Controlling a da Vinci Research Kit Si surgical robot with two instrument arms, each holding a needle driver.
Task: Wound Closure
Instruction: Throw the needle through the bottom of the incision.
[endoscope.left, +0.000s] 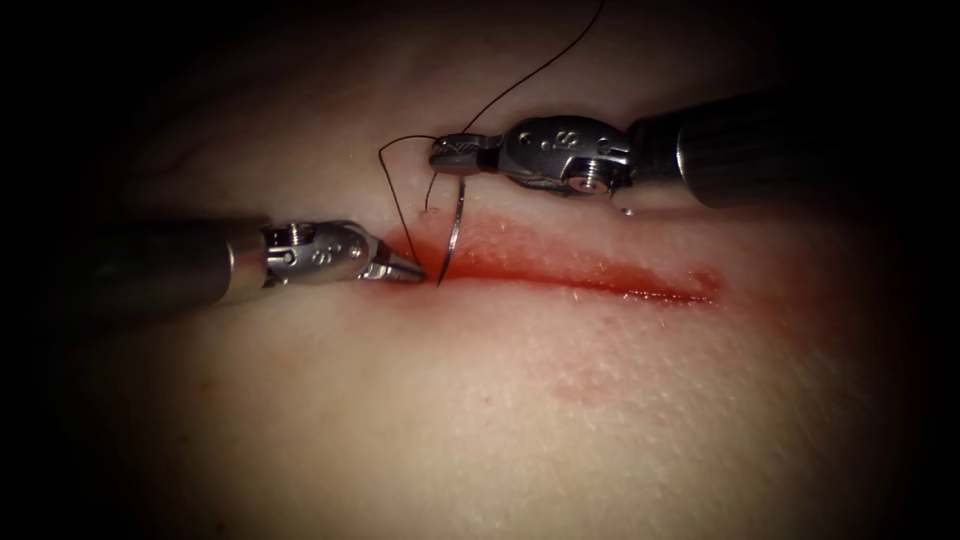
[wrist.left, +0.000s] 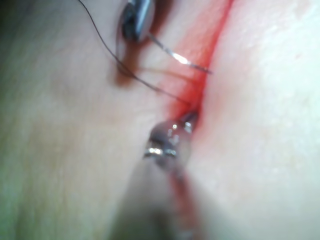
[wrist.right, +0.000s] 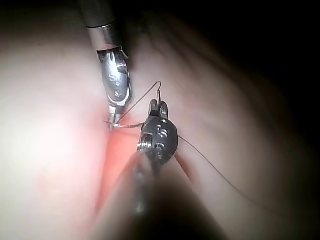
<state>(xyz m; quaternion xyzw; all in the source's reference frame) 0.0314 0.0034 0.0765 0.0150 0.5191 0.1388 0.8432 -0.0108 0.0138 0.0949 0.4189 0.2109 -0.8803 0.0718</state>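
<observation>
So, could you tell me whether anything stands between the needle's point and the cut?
Nothing visible does. The right tool holds the needle near its thread end, and the point already sits at the left end of the cut. The left tool tip rests just left of the point, not across it.

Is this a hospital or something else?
Probably a surgical practice bench: the right hand holds a curved needle with thread over cut tissue; the left hand holds nothing.

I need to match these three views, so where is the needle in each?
Endoscope view: the needle hangs from the right claw, tip at the cut's left end.
Left wrist view: the needle runs from the right claw to the cut.
Right wrist view: the needle between both tools.
Shared landmark: the cut.
</observation>
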